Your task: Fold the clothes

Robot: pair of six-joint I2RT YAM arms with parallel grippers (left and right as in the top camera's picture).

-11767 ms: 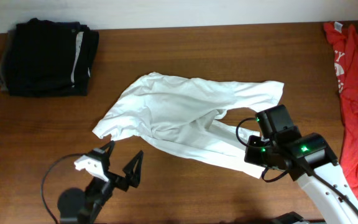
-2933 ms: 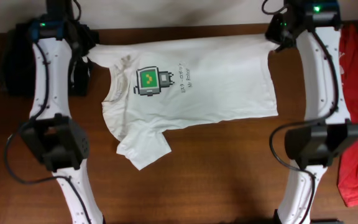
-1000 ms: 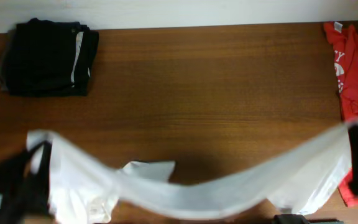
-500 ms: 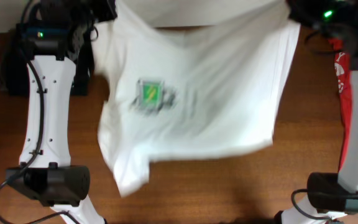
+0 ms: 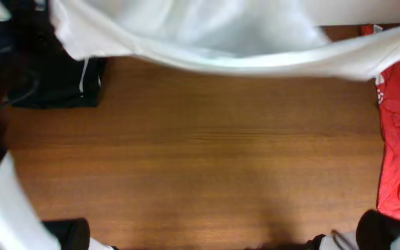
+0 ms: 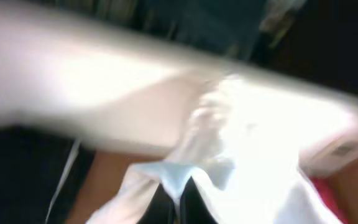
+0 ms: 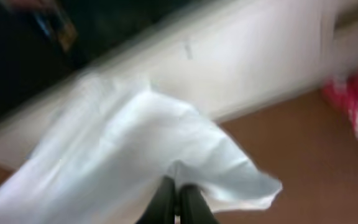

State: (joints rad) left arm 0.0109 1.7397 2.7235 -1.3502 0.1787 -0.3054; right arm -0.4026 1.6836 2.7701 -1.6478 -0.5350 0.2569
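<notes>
Brown wooden table point(image 5: 200, 153) fills the overhead view. White cotton T-shirt point(image 5: 207, 35) is off the tabletop, a motion-blurred band across the far edge, spanning left to right. No print visible through the blur. Crumpled red garment point(image 5: 398, 139) lies along the right edge, and the T-shirt's right end crosses over its top. Folded black garment stack point(image 5: 54, 80) sits far left, partly under the T-shirt's left end. Left gripper point(image 6: 178, 190): jaws pinched together on bunched T-shirt cloth. Right gripper point(image 7: 178, 186): jaws likewise closed on a T-shirt edge, with the cloth fanning up and away from the fingers.
</notes>
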